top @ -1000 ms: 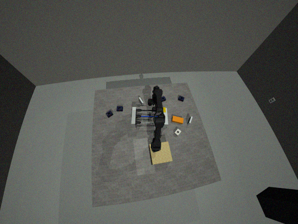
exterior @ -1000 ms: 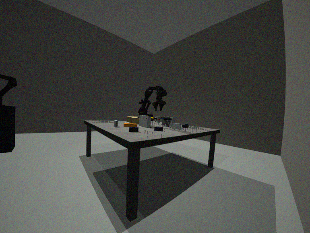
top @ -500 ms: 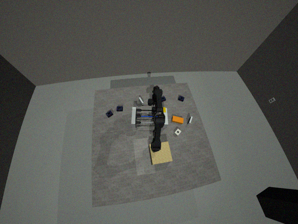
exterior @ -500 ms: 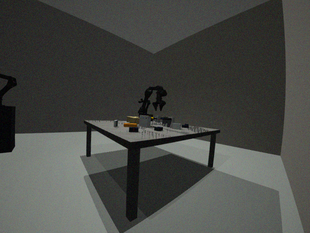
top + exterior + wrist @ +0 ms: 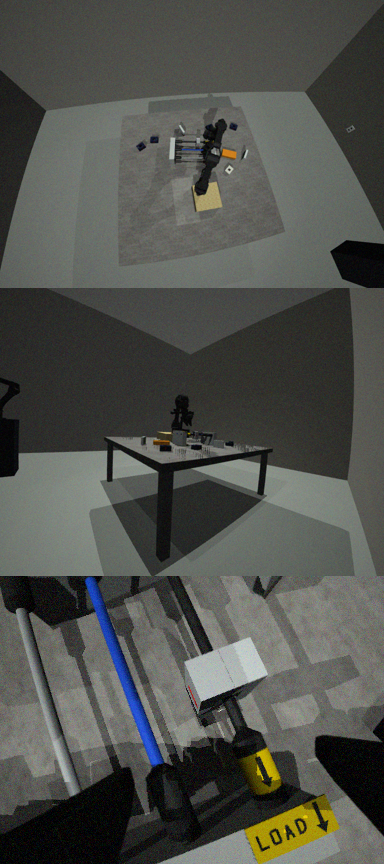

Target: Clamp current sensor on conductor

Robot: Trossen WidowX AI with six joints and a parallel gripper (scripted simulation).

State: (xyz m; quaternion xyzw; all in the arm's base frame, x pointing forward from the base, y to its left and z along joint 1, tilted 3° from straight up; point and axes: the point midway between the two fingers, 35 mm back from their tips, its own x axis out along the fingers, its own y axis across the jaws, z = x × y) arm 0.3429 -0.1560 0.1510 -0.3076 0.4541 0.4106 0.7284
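Note:
The white current sensor [image 5: 225, 676] [image 5: 198, 141] sits around the black LOAD conductor [image 5: 190, 613] [image 5: 187, 141]. In the wrist view its two halves meet at a thin seam on top, and a red mark shows on its left side. Its arrow is not visible, and I cannot tell whether the latch is engaged. The yellow LOAD label [image 5: 292, 833], with a black arrow, is on the near end block, just below the yellow sleeve [image 5: 261, 771] in the wrist view. My gripper [image 5: 224, 761] [image 5: 188, 423] is open and empty, raised above the conductors, its fingers at the lower left and right of the wrist view.
The blue conductor [image 5: 122, 671] [image 5: 192, 150] and grey conductor [image 5: 45, 696] run beside the LOAD one, from the far end block [image 5: 172, 148]. An orange block [image 5: 229, 154] and a white square piece [image 5: 229, 169] lie to the right. Several dark blocks and upright white plates stand around.

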